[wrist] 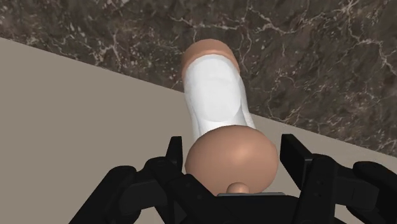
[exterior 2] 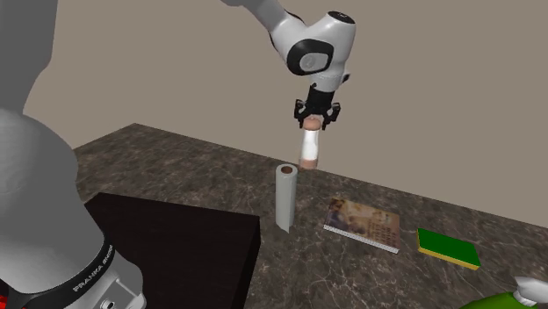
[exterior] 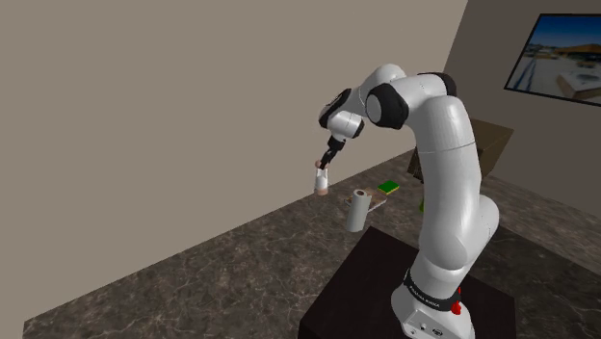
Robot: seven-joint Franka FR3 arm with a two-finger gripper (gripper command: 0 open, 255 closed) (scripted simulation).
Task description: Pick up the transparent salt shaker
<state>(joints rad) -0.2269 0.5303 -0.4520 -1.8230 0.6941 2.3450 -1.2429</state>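
Already the all-black two-finger gripper [exterior 2: 315, 119] clasps the tan-capped, white-filled clear cylindrical salt shaker [exterior 2: 310, 149] by its top, hanging above the dark marbled counter [exterior 2: 176, 171], so the pick looks essentially complete.

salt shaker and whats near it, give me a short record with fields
shaker: white cylindrical salt shaker with tan caps, roughly upright
end effector: black end effector, shut on the shaker's top cap
nearby: white upright paper roll; picture-covered booklet; flat green block
surface: dark marbled counter
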